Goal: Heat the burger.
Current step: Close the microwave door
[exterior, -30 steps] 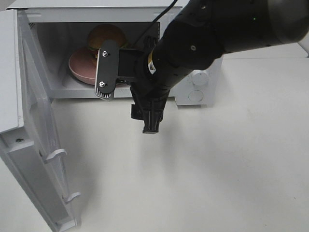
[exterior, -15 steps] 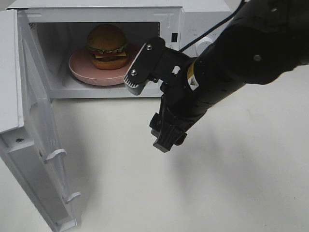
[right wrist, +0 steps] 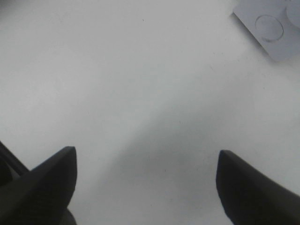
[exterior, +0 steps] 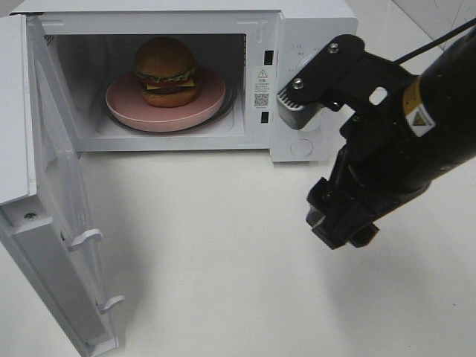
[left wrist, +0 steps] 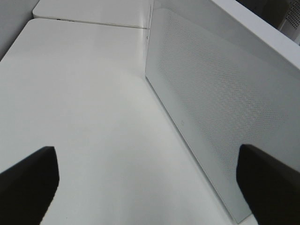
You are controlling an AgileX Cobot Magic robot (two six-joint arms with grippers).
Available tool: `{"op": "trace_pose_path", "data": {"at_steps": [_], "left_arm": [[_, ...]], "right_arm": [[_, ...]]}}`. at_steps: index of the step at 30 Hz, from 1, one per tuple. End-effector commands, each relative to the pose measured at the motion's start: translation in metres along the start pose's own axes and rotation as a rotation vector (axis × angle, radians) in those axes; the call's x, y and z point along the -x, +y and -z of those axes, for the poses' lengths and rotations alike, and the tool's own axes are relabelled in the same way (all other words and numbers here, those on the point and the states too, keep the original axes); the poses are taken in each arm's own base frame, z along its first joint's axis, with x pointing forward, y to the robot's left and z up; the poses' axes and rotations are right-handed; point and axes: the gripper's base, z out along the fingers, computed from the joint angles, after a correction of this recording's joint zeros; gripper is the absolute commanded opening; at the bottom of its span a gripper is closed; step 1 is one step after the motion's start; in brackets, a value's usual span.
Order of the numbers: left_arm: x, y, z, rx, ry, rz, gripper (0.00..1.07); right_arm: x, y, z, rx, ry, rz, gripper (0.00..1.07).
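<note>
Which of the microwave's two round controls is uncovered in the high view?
The lower control, near the panel's bottom edge, shows whole. The upper control is hidden there behind the right arm's bracket.

You can see a sticker (exterior: pixel 260 87) with a warning triangle and QR code on the microwave's (exterior: pixel 301 26) front frame, its print too small to read. The right arm (exterior: pixel 439 152) carries a yellow warning label (exterior: pixel 418 111).

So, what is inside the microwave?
The burger sits on a pink plate inside the microwave, whose door stands open. The plate covers most of the floor beneath it, and the burger hides part of the back wall.
</note>
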Motion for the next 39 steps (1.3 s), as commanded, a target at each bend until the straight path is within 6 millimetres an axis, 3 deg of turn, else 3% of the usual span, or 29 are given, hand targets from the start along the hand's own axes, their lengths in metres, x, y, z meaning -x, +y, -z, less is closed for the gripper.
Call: {"op": "trace_pose_path", "data": {"at_steps": [1,13,20,31,36,39], "left_arm": [[0.001,0.000,0.000,-0.002,-0.007,0.005,0.98],[0.001,0.000,0.000,-0.002,-0.007,0.005,0.98],[0.001,0.000,0.000,-0.002,-0.007,0.005,0.98],[0.001,0.000,0.000,-0.002,-0.007,0.005,0.98],[0.001,0.000,0.000,-0.002,-0.007,0.005,0.98],[0.001,0.000,0.000,-0.002,-0.007,0.005,0.98]], "right_arm": [[-0.011,-0.002,0.010,-0.007,0.040,-0.027,0.76],[-0.047,-0.010,0.050,-0.044,0.199,-0.076,0.76],[-0.068,-0.012,0.073,-0.041,0.191,-0.109,0.76],[-0.126,-0.032,0.072,-0.103,0.210,-0.362,0.76],[-0.158,-0.034,0.084,-0.171,0.084,-0.565,0.76],[-0.163,-0.033,0.086,-0.181,0.059,-0.594,0.76]]}}
